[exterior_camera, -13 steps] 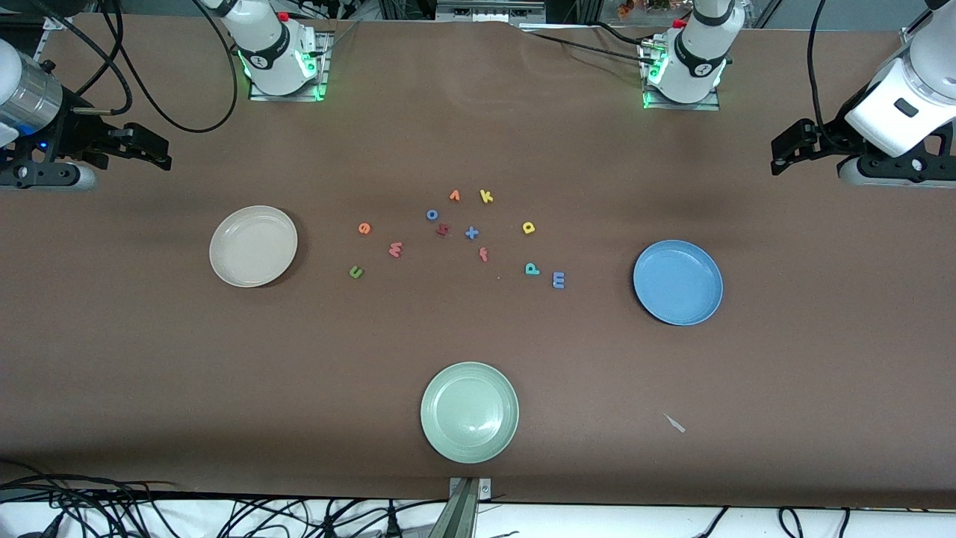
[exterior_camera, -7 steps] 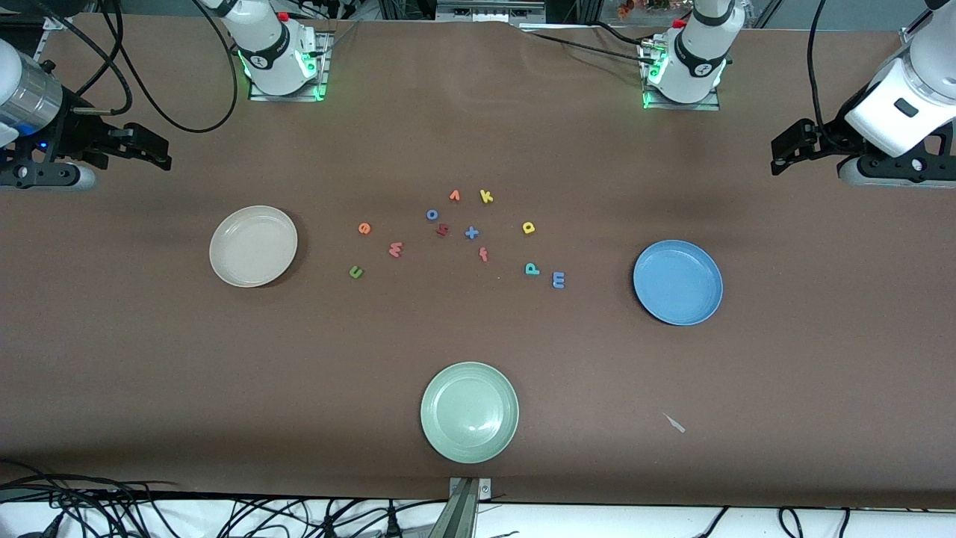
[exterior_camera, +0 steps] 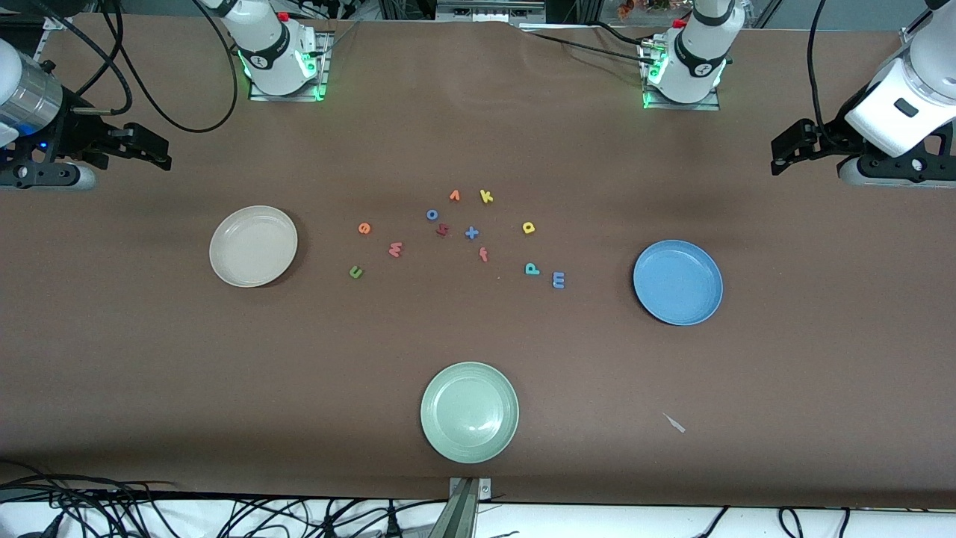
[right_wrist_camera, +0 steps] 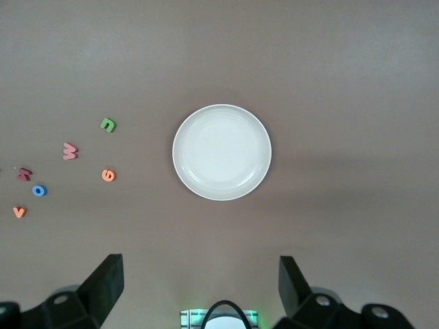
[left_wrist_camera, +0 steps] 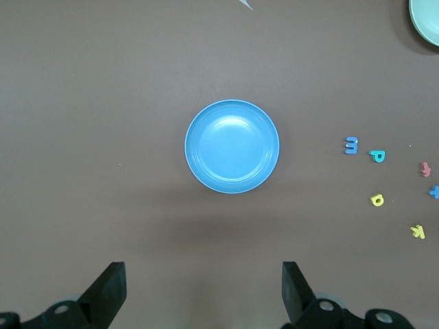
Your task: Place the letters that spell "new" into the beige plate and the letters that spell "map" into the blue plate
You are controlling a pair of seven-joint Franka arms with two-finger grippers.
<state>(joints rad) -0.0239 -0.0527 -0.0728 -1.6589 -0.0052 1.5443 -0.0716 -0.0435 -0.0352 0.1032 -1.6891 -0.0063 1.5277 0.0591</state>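
Letters [exterior_camera: 395,249] on table, plates bare | left gripper [left_wrist_camera: 204,291] jaws wide, empty | right gripper [right_wrist_camera: 201,288] same

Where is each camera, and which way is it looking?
Front view: high up across the table, facing both arm bases; shows the left gripper and right gripper, both open at the table's ends.
Left wrist view: on the left arm, looking down on the blue plate; its own fingers show.
Right wrist view: on the right arm, looking down on the beige plate; its own fingers show.
Shared: the front view shows both plates too.
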